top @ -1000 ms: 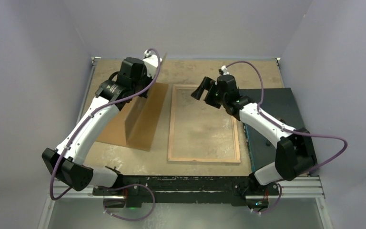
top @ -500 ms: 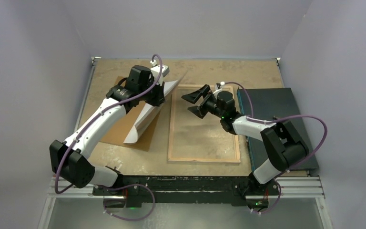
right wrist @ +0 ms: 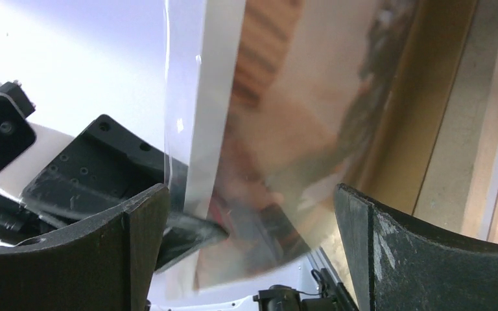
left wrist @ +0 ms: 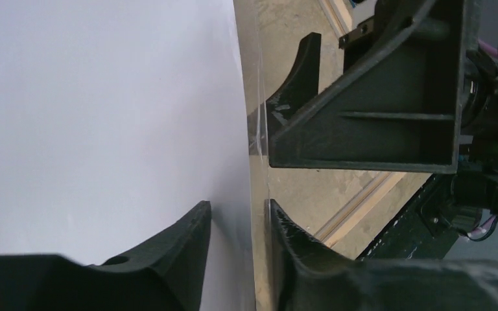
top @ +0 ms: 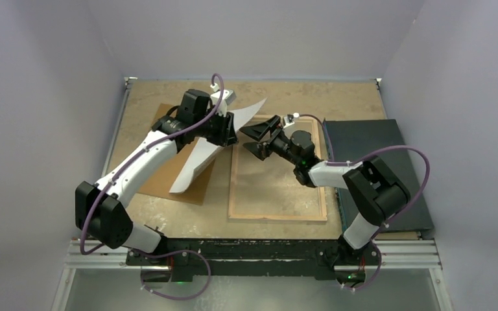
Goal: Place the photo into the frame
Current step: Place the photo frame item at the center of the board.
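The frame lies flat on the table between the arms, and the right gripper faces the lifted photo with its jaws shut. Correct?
No: the right gripper has its jaws wide open, as the right wrist view shows. The frame does lie flat, and the photo is lifted.

Pale lilac walls enclose tan tabletop; even light.

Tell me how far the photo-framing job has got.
Done: the photo is up off the brown backing board, white back showing. In hand: it sits between the fingers of the left claw, and the open right claw straddles its edge. Left: the frame lies wood side up with no photo in it; the photo has to go in.
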Robot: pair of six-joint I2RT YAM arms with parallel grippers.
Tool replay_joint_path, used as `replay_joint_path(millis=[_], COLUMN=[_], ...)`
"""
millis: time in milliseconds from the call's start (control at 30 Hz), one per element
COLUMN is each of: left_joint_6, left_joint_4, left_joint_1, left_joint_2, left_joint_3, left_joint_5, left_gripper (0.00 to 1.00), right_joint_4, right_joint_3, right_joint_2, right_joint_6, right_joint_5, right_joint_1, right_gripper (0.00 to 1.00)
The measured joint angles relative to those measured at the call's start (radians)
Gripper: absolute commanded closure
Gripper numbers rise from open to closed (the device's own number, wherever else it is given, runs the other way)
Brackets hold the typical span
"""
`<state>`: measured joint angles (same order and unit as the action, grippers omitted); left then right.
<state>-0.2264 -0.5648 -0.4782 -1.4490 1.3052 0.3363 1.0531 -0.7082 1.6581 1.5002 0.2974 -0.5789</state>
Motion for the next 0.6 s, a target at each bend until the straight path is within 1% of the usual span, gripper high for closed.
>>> replay_joint_path(millis=[167,300,433,500,600], left_joint_6=[-0.023,-0.027,-0.042,-0.05,-0.053], left_joint_4=[0.03,0.025,0.026,0.034,0.034], left_joint_1=[0.0,0.0,0.006,0.012,0.021], left_joint_2=[0.0,0.0,0.006,0.014,0.026], left_joint_3=[-0.042,-0.06,-0.06,-0.068,-0.078], left_joint_5=[0.08,0.14,0.216,0.257,0.307], left_gripper=[0.53,0.52,0.49,0.49,0.51], right_joint_4=[0.007,0.027,0.065,0.09,0.136], right_joint_3=[0.001,0.01,0.023,0.031,0.043], right_joint_2=[0.023,0.051,0.123,0.179,0.269], right_joint_6=[0.003,0.006,0.017,0.031,0.053], right_joint_5=[-0.011,-0.015,-0.014,-0.013,-0.009], right_joint_1=[0.0,0.0,0.0,0.0,0.001], right_gripper=[0.01,0.01,0.02,0.06,0.21])
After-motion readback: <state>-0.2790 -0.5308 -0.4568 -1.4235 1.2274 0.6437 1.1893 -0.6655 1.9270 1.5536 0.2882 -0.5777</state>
